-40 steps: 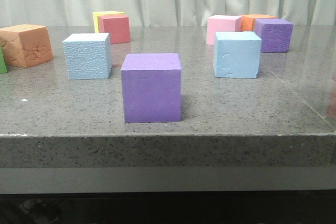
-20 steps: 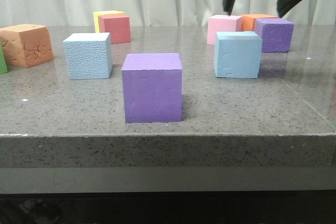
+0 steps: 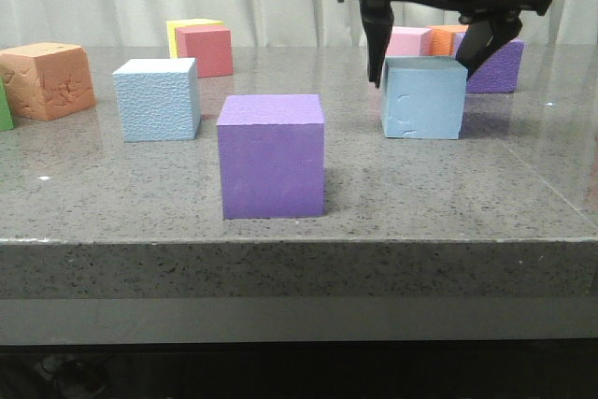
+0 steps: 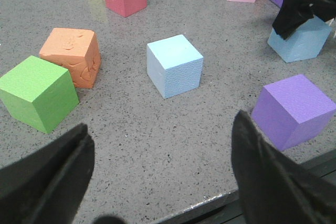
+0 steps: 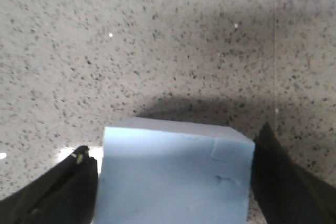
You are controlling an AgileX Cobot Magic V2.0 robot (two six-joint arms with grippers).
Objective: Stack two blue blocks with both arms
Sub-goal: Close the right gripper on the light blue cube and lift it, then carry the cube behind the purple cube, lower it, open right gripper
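The pebbly blue block [image 3: 156, 98] sits on the table at the left; it also shows in the left wrist view [image 4: 175, 65]. The smoother, dented blue block [image 3: 423, 98] sits at the right and shows in the lower middle of the right wrist view [image 5: 173, 182]. My right gripper [image 3: 425, 67] is open, with one finger on each side of this block's top [image 5: 173, 140]. It also shows in the left wrist view [image 4: 302, 3]. My left gripper [image 4: 161, 124] is open and empty above the table's front edge, well short of the pebbly block. It is out of the front view.
A purple cube [image 3: 271, 156] stands front centre between the blue blocks. An orange cube [image 3: 45, 79] and a green cube [image 4: 37, 92] are at the left. Red [image 3: 203, 51] and yellow [image 3: 192, 27] cubes are behind. Pink [image 3: 407, 42] and purple [image 3: 500, 64] cubes stand behind the right gripper.
My right gripper has come down from the upper right and now straddles the smoother blue block. The blocks have not moved.
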